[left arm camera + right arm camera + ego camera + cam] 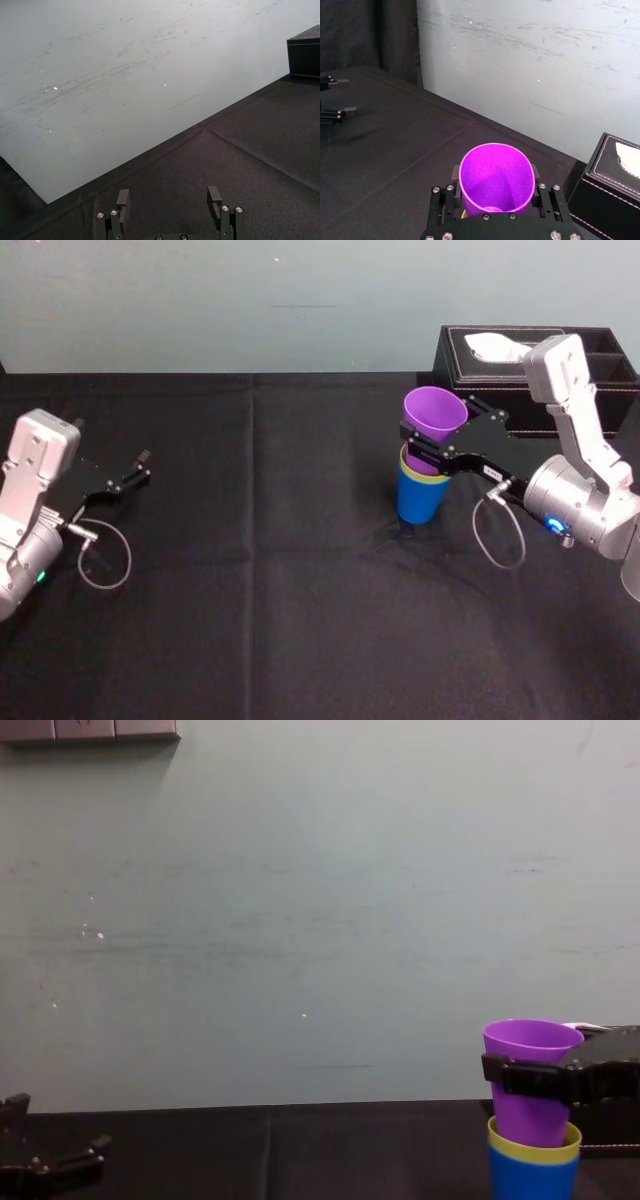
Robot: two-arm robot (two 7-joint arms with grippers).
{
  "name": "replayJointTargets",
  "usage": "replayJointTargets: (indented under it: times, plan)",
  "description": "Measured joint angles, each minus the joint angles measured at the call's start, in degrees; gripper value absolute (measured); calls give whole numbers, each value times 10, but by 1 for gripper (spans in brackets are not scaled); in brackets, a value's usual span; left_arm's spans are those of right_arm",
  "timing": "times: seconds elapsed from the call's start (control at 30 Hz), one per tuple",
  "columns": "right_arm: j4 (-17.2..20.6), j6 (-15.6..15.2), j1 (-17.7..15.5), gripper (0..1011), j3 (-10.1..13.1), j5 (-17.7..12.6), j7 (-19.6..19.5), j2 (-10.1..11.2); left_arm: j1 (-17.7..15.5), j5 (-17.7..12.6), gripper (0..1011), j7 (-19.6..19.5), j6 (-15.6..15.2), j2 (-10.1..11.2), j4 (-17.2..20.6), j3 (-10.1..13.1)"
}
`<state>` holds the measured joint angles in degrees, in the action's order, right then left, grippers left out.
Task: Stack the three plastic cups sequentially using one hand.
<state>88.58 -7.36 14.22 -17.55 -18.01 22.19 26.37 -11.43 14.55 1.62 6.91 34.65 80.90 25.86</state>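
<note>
We see smooth plastic: purple cup point(436, 412), yellow-green cup point(535, 1153), blue cup point(418, 502). Matt black tablecloth point(250, 570) beneath. Stitched, leather-look black box point(470, 365) at two o'clock.

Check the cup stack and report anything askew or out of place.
Only the purple cup stands out: it rides high in the yellow-green cup, which is nested in the blue cup. It is not seated, and the right end effector is shut on it. Nothing is spilled or damaged. The left end effector sits open, far left.
</note>
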Motion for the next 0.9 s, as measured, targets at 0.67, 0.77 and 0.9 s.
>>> replayJointTargets:
  times: [0.67,0.77,0.9]
  plan:
    - [-24,13,-8,739,-2,5,0,-10,0,0,1011,0,0,0,0,0]
    - [-26,14,-10,739,-2,7,0,-11,0,0,1011,0,0,0,0,0]
    - [-30,16,-11,739,-2,8,0,-13,0,0,1011,0,0,0,0,0]
